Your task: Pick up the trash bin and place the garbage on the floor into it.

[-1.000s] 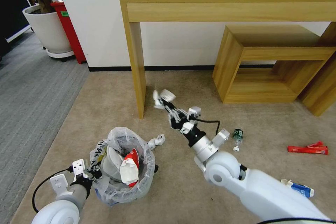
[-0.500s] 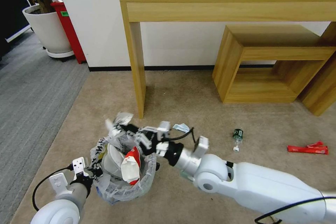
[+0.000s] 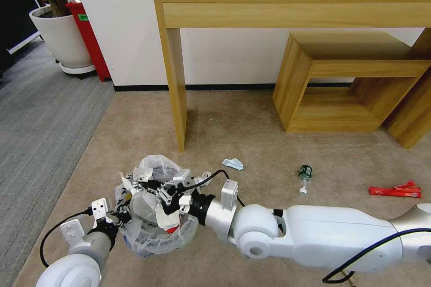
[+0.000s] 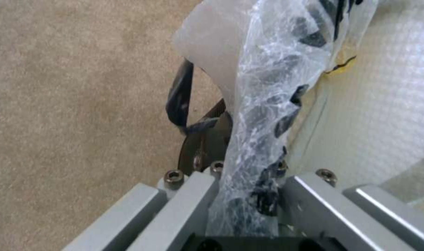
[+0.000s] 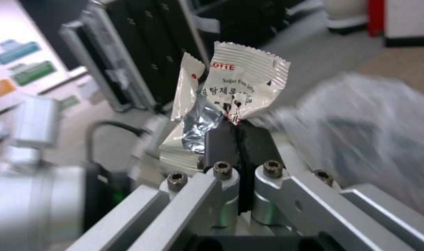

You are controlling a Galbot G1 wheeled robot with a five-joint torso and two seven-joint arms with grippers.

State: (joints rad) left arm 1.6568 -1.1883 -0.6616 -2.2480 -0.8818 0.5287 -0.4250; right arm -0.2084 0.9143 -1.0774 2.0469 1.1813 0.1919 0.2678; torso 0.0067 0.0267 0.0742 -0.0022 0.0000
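In the lower left of the head view stands the trash bin (image 3: 157, 233), lined with a crinkled clear plastic bag and resting on the beige carpet (image 3: 251, 134). The left gripper (image 3: 120, 215) is at the bin's left rim. In the left wrist view its fingers (image 4: 200, 153) are closed narrow on the plastic bag (image 4: 267, 115), which runs up between them.

The right gripper (image 3: 142, 182) reaches across from the right and hovers over the opening of the bin. In the right wrist view its black fingertips (image 5: 224, 139) are pressed together on a white candy wrapper (image 5: 235, 90) with printed letters and a silver inside. The wrapper stands up above the fingertips.

Inside the bin a red and white paper cup (image 3: 167, 219) lies against a white slipper (image 3: 141, 208).

On the carpet to the right there are a light blue crumpled piece (image 3: 232, 163), a green-labelled bottle (image 3: 305, 172) in the centre right, and red wrappers (image 3: 395, 190) near the right edge.
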